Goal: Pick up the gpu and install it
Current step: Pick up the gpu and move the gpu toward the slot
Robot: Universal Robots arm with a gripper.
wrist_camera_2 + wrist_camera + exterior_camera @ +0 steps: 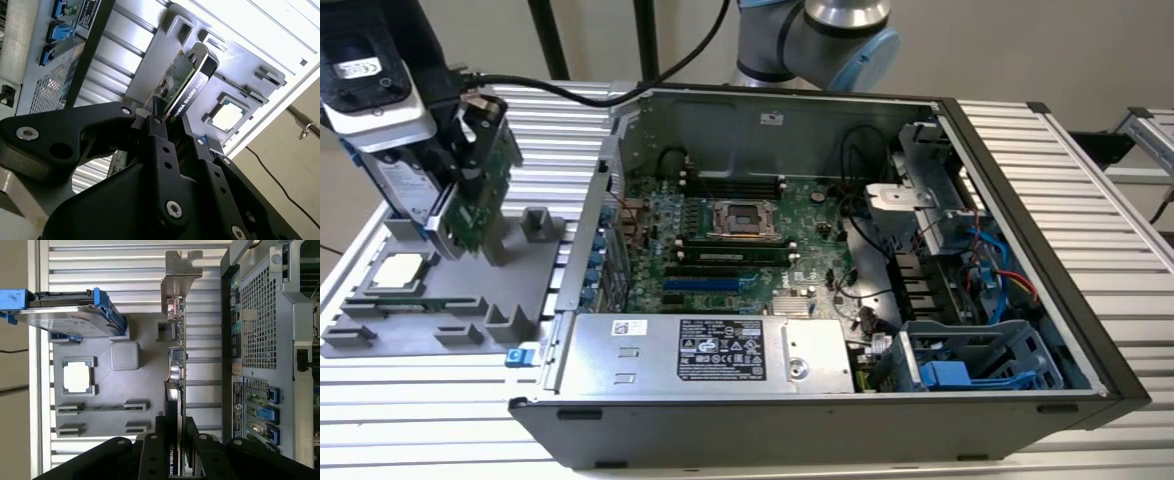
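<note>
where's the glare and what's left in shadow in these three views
Exterior view: even room light; the inside of the computer case sits dimmer, shaded by its own walls. Second wrist view: the slatted table washes out to white, while the pincer clamped on the gpu reads nearly black. First wrist view: the cpu chip glares white, and the gpu's silver bracket shines.

Arm point(817, 35): silver-grey rounded joint housings with pale blue end caps, and a black cable point(698, 48) trailing alongside. End effector point(173, 119): matte black linkage plates with rounded outlines and silver screws point(27, 133) at the pivots.
</note>
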